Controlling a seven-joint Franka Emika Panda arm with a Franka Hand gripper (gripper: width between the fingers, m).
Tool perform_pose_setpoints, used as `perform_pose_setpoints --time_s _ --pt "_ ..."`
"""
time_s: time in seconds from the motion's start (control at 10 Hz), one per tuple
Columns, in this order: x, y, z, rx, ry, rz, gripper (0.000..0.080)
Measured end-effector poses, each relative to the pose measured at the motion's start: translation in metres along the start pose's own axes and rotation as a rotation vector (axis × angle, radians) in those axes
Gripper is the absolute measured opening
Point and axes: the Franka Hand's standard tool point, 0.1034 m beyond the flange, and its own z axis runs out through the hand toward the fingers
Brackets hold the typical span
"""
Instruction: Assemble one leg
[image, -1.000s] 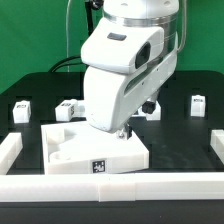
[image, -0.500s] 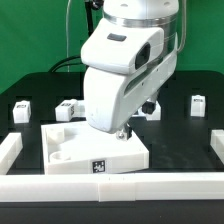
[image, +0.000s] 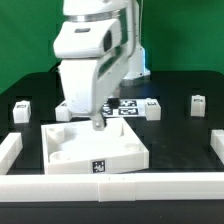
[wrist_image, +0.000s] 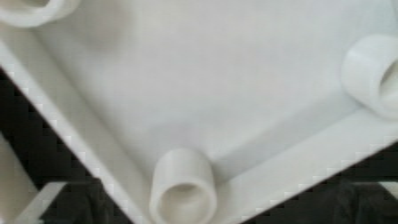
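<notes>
The large white square panel (image: 95, 150) lies flat near the front of the black table. My gripper (image: 97, 123) hangs just above the panel's far edge, near its middle. In the wrist view my gripper (wrist_image: 196, 206) is over the panel (wrist_image: 214, 90), with a round corner socket (wrist_image: 183, 185) between its fingers. The jaws stand wide apart with nothing held. Small white tagged legs stand behind the panel: one (image: 22, 108) at the far left, one (image: 66, 110) partly hidden by the arm, one (image: 152, 108) and one (image: 196, 103) on the right.
The marker board (image: 126, 105) lies flat behind the panel. A low white rail (image: 110, 185) runs along the front, with side pieces on the left (image: 8, 150) and right (image: 214, 148). Another socket (wrist_image: 372, 75) shows on the panel.
The arm has swung to the exterior view's left, from the panel's far right part to the middle of its far edge. The panel and legs have not moved.
</notes>
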Motion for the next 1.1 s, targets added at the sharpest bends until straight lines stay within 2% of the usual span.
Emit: perform_pose_setpoints --time_s 0.1,0.6,0.7,0.8,0.9,1.1 --pt "-0.004 -0.008 0.004 0.014 -0.003 0.018 0.065" --pt "-0.008 -0.009 0.006 0.009 -0.003 -0.04 0.065" --pt "-0.021 -0.02 0.009 0.003 -0.002 -0.184 0.065" --pt "-0.036 -0.034 0.013 0.012 0.001 -0.297 0.065" --pt "-0.046 -0.043 0.016 0.006 0.004 -0.396 0.065" --pt "-0.056 -0.052 0.025 -0.012 -0.007 -0.458 0.065"
